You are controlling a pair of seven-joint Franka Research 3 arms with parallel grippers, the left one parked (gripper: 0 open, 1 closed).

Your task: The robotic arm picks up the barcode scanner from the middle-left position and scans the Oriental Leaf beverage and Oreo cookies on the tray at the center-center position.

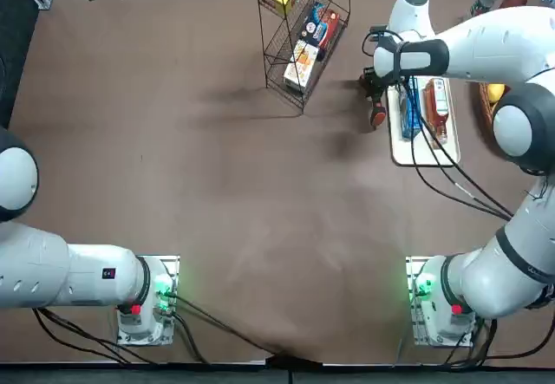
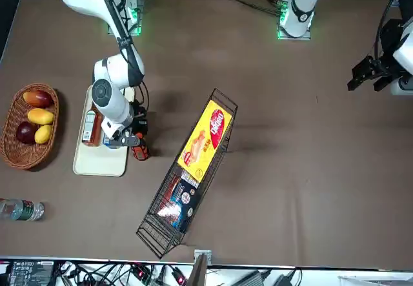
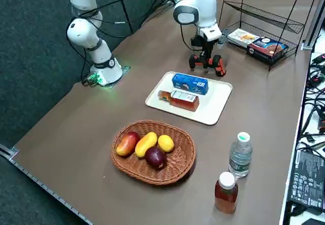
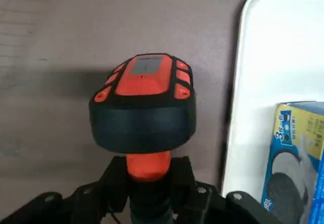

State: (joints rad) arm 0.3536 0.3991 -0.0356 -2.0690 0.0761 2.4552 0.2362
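So the right gripper (image 3: pixel 204 58) has its fingers clamped around the handle of the black and red barcode scanner (image 4: pixel 144 105), holding it up just beside the left edge of the white tray (image 3: pixel 216 100). The scanner's head sticks out past the fingertips, and it's not over the tray. Next up, the tray itself: the blue Oreo cookies (image 3: pixel 190 83) lie on the left, and the Oriental Leaf beverage (image 3: pixel 180 99), reddish-brown with a white label, is on its side just to the right of the pack. Right of the tray there's a wicker basket (image 3: pixel 122 164) with four pieces of fruit (image 3: pixel 155 157) in it, some yellow, some dark or reddish. Farther off on the desk (image 1: pixel 217 202), toward the far side, a black wire rack (image 2: pixel 150 232) stands left of the tray with colorful boxes (image 2: pixel 205 141) on it. Pretty tidy desk, honestly.
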